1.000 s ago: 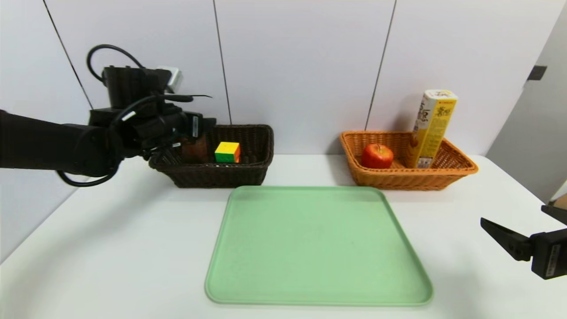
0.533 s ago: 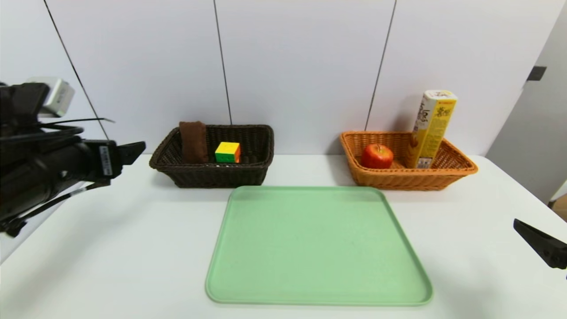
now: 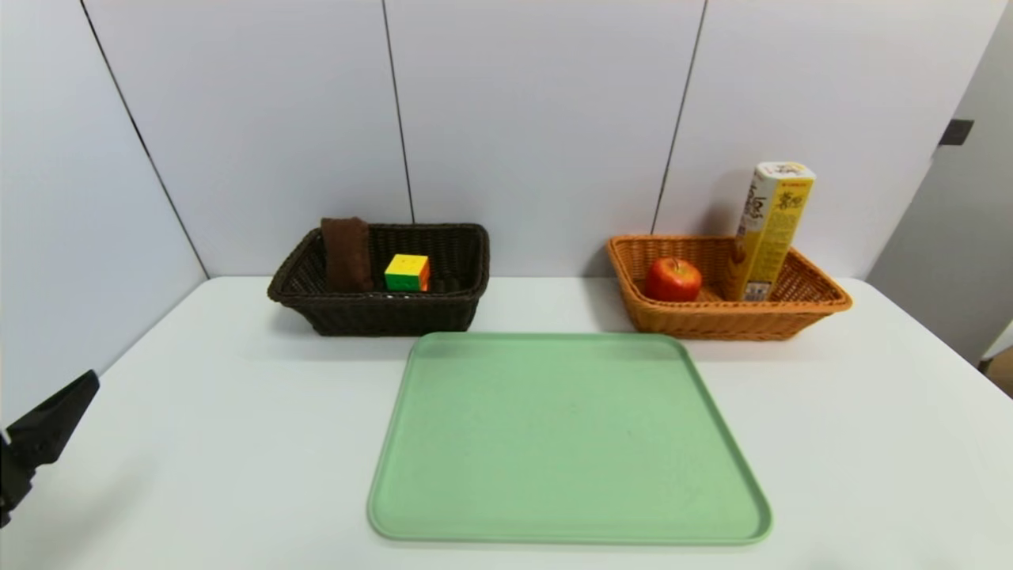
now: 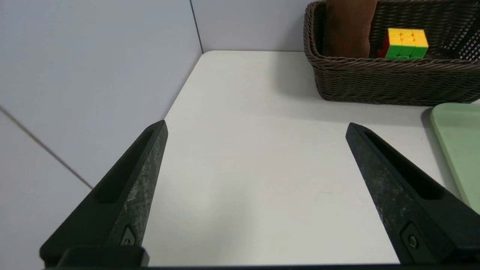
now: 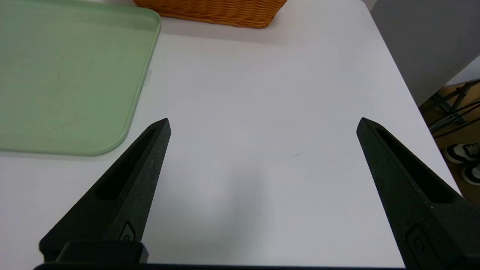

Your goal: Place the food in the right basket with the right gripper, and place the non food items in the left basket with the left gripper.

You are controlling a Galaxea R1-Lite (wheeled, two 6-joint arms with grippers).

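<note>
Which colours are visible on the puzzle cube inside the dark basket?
The puzzle cube shows a yellow top, a green front and a red side, best seen in the left wrist view.

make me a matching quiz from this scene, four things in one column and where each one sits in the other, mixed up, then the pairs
Things:
1. apple
2. puzzle cube
3. green tray
4. left gripper

Places:
A. in the dark brown basket
B. on the table between and in front of the two baskets
C. over the table's left edge, jaws open and empty
D. in the orange basket, beside the snack box

Pairs: 1-D, 2-A, 3-B, 4-C
</note>
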